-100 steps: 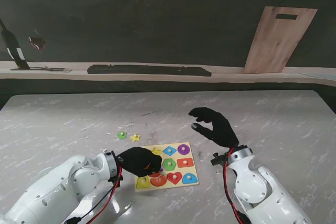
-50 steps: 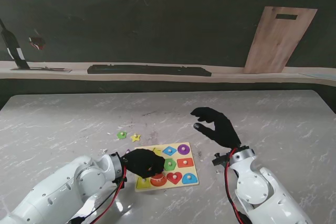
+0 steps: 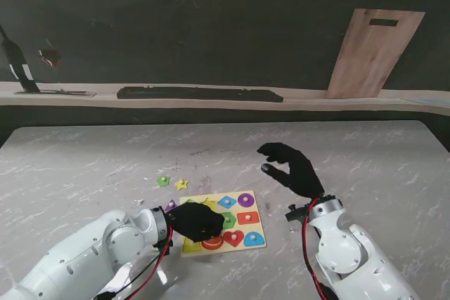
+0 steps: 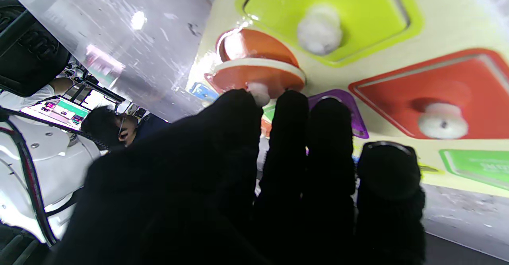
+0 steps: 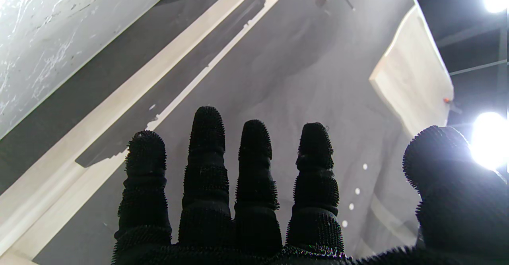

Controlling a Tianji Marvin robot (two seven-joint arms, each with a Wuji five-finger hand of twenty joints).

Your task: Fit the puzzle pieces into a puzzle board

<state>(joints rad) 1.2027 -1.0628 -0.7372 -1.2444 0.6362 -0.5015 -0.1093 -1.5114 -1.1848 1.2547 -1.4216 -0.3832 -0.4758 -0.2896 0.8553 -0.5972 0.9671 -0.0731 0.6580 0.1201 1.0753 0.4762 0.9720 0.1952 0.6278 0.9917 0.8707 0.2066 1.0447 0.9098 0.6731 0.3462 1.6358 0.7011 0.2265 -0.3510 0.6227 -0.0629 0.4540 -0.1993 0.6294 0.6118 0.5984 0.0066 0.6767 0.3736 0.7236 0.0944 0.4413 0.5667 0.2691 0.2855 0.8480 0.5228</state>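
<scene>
Placement of an orange oval piece by the left robot hand, whose fingertips pinch its white knob over the near-left part of the puzzle board on the bench. The piece sits tilted, one edge raised above its recess. Good practice would be to level it, align the oval outline with the recess, then press down lightly. Right robot hand hovers spread and empty, apart from the board. Two loose pieces, a green one and a yellow star, lie just beyond the board.

Grey-veined marble table, pale yellow puzzle board, perhaps orange oval piece
</scene>
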